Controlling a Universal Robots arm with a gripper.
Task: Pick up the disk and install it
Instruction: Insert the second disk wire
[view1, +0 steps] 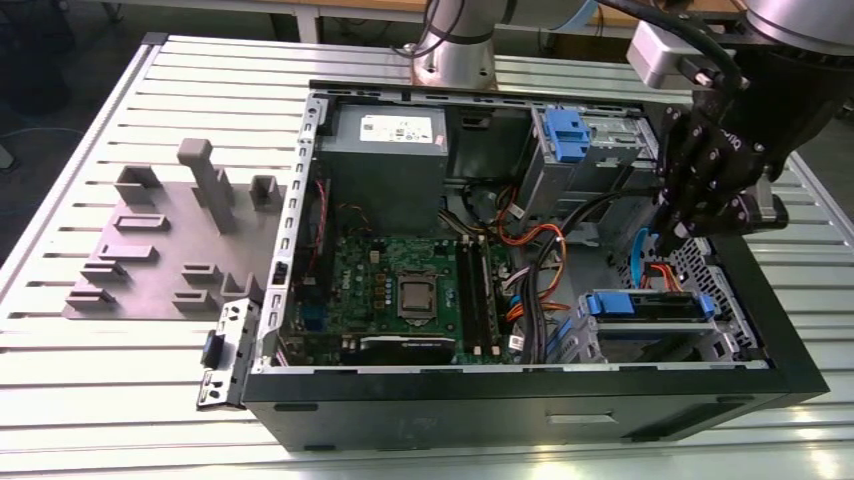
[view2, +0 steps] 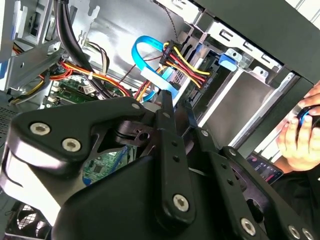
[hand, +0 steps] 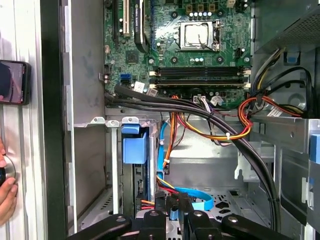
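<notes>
The disk (view1: 647, 305), in its blue carrier bracket, lies in the drive bay at the front corner of the open computer case (view1: 801, 370), on the exterior view's right. In the first wrist view the carrier's blue tab (hand: 135, 145) shows edge-on in the bay. My gripper (view1: 678, 238) hangs inside the case just above and behind the bay, apart from the disk. Both wrist views show its black fingers (view2: 167, 100) drawn together over the cables, so the gripper (hand: 175, 207) is nearly shut with nothing seen between them.
A blue data cable (hand: 195, 192) and an orange-black wire bundle (view1: 534, 250) run close under the gripper. The motherboard (view1: 400, 285), the power supply (view1: 387, 135) and a second blue bracket (view1: 567, 135) fill the case. A grey fixture plate (view1: 167, 245) lies beside it. A person's hand (view2: 300, 135) is beyond the case wall.
</notes>
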